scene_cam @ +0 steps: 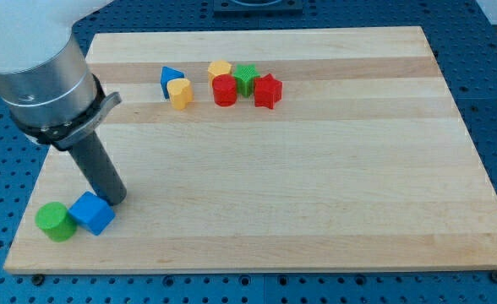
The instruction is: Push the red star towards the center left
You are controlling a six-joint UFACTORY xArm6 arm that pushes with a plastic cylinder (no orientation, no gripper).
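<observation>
The red star (268, 90) lies near the view's top, right of centre-left, at the right end of a cluster. Beside it are a green star (247, 78), a red cylinder (225, 89) and a yellow hexagon block (220, 70). Further left lie a yellow heart-like block (180, 93) and a blue triangle block (171, 78). My tip (116, 199) rests on the board at the lower left, just above and right of a blue cube (92, 213). A green cylinder (55, 221) sits left of the cube. My tip is far from the red star.
The wooden board (316, 186) sits on a blue perforated table. The arm's grey body (50, 76) covers part of the board's left edge.
</observation>
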